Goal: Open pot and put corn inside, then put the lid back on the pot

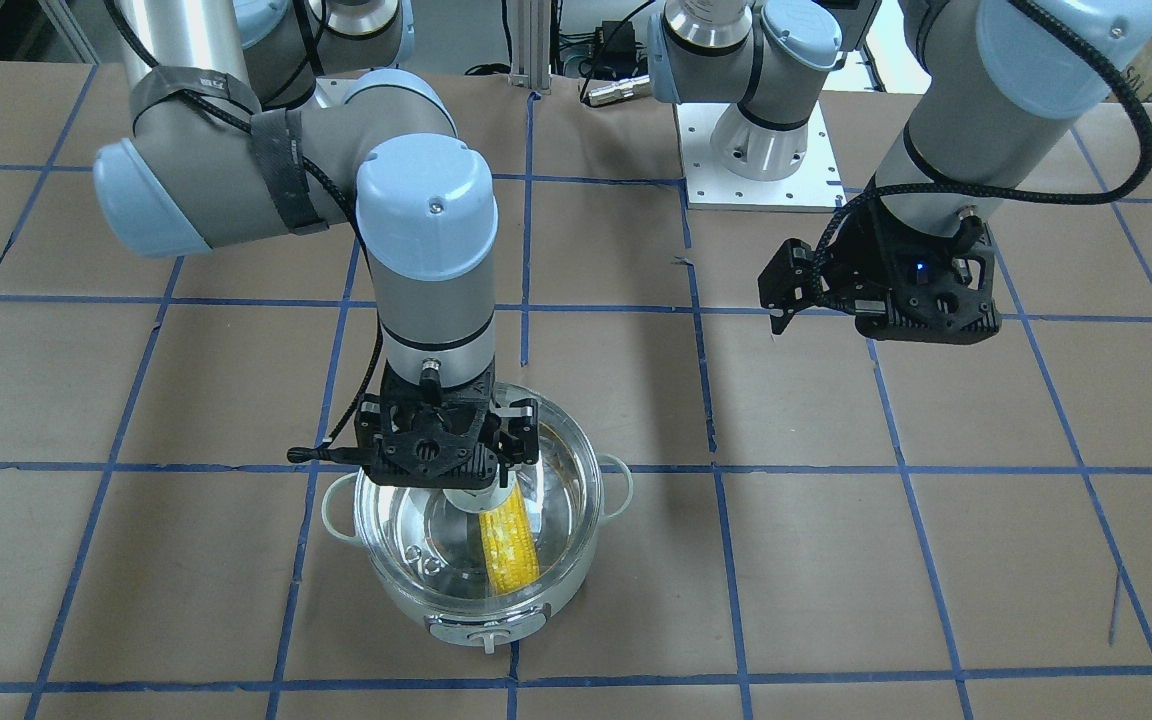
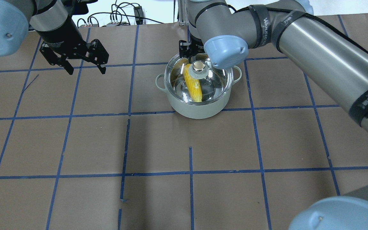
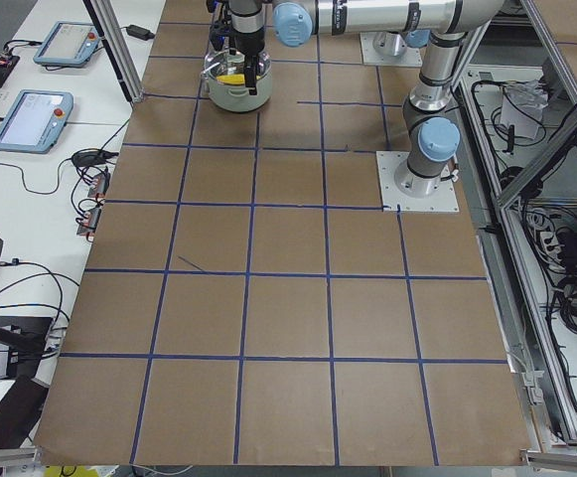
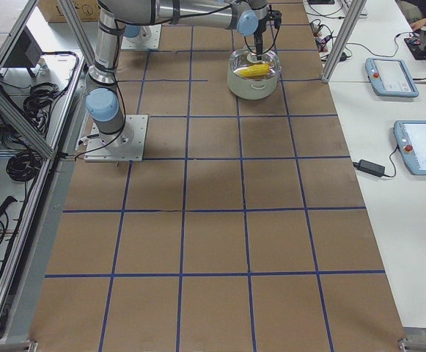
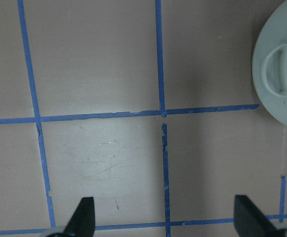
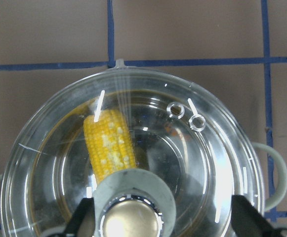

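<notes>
Right gripper (image 6: pixel 163 202): jaws spread wide. Its fingers (image 6: pixel 84 219) stand on either side of the knob (image 6: pixel 131 222), with a clear gap on each side; nothing is held. The gripper points straight down over the pot (image 2: pixel 196 110).

Lid (image 6: pixel 197 163): the clear glass lid lies on the pot's rim, knob upward. Two small vent holes (image 6: pixel 175 109) show in the glass on the side toward the wrist camera.

Corn (image 6: pixel 108 143): the yellow cob lies inside the pot, under the glass. One end disappears beneath the knob's pale base; the other end reaches toward the pot wall.

Pot: stands upright on the table (image 2: pixel 158 143), beside a crossing of the blue tape lines (image 2: pixel 129 113). Its control knob faces away from the robot.

Left gripper (image 2: pixel 86 71): jaws spread wide, empty, held above the bare table and well apart from the pot. In the left wrist view, only one loop handle (image 5: pixel 276 74) of the pot shows, at the upper right edge.
</notes>
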Controlling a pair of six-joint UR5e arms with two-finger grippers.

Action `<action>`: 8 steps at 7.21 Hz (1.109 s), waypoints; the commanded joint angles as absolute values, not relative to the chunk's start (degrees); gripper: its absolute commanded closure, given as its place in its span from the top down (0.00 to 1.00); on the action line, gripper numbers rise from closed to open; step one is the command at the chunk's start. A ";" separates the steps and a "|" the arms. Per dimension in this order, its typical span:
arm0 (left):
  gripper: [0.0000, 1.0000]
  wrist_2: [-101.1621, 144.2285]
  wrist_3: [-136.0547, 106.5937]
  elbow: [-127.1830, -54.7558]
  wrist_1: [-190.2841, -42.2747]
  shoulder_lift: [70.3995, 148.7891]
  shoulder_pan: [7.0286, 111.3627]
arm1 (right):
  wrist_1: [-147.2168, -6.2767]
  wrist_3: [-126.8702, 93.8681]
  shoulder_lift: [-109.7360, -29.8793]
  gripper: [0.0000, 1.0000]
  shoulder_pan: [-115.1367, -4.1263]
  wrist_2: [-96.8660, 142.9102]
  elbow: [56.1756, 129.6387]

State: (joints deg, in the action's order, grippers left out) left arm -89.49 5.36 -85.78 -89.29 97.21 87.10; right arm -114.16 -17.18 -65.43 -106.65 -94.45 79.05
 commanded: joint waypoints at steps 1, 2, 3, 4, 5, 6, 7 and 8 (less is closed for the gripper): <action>1.00 -89.47 5.36 -85.78 -89.30 97.21 87.10 | -109.27 -12.33 -69.67 0.99 -102.85 -94.40 77.43; 1.00 -89.47 5.36 -85.78 -89.30 97.21 87.10 | -105.59 -8.91 -71.87 0.99 -100.31 -93.96 77.52; 1.00 -89.47 5.36 -85.78 -89.30 97.29 87.10 | -101.99 -4.70 -74.33 0.99 -97.50 -93.78 77.69; 1.00 -89.56 5.36 -85.78 -89.30 97.12 87.10 | -98.39 -0.74 -76.88 0.99 -94.43 -93.52 77.78; 1.00 -89.56 5.45 -85.87 -89.38 97.12 87.10 | -94.78 4.00 -79.08 0.98 -91.61 -92.04 77.96; 1.00 -89.56 5.45 -85.87 -89.38 97.12 87.10 | -92.48 8.65 -81.19 0.98 -88.97 -89.76 78.74; 1.00 -89.65 5.54 -85.78 -89.38 97.21 87.10 | -92.46 8.44 -83.12 0.98 -87.90 -89.39 80.93; 1.00 -89.65 5.54 -85.78 -89.38 97.21 87.10 | -92.72 6.70 -84.62 0.98 -88.15 -89.47 84.25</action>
